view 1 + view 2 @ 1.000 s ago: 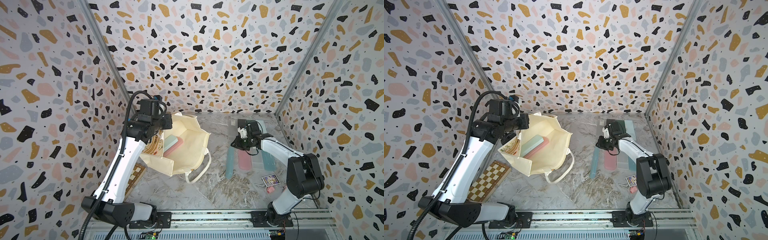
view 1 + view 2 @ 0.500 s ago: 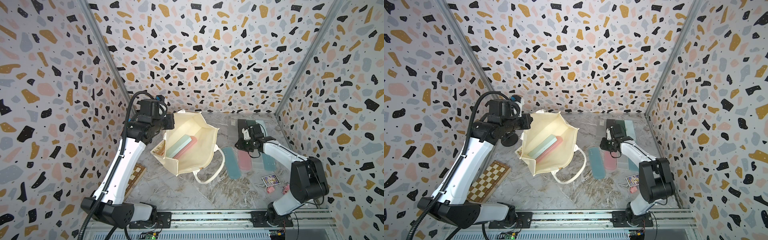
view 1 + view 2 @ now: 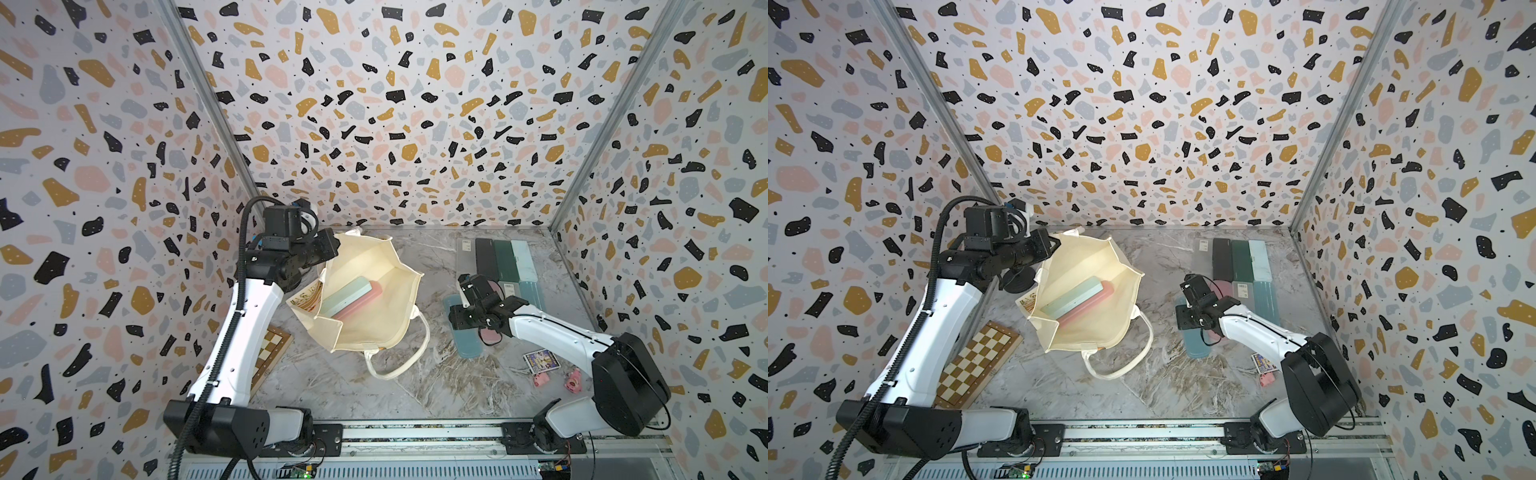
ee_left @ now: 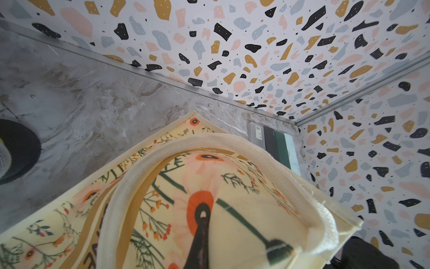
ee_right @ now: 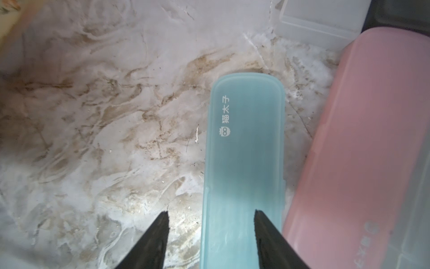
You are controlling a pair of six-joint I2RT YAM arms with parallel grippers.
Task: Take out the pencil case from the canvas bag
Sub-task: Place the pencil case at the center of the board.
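The left pincer [image 3: 330, 249] is clamped tight on the far rim of the canvas bag [image 3: 374, 257], right where one cream handle [image 4: 223, 139] arches across the left wrist view over the floral print; the bag's mouth gapes wide in both top views, and the second handle trails loose onto the marble counter [image 3: 353, 395] on the near side. Inside the bag, a pale green case [image 3: 347, 297] and a pink case [image 3: 359, 307] lie side by side, touching along their length, slanted across the bottom.

Over on the right, the blue pencil case [image 3: 467, 345] is out of the bag and lies flat on the counter, well apart from the canvas; the right pincer [image 5: 210, 213] hangs just above its middle with its jaws parted and nothing gripped; one fingertip [image 5: 258, 215] sits over the blue lid, the other over bare marble beside it. A second pink case [image 5: 360, 139] rests just beside the blue one, angled slightly toward it; whether the two touch is not clear.

Behind them, a row of cases [image 3: 498, 257] lines the back edge; a chessboard [image 3: 270, 353] lies under the left arm; a small printed card [image 3: 542, 359] sits near the right arm's base.
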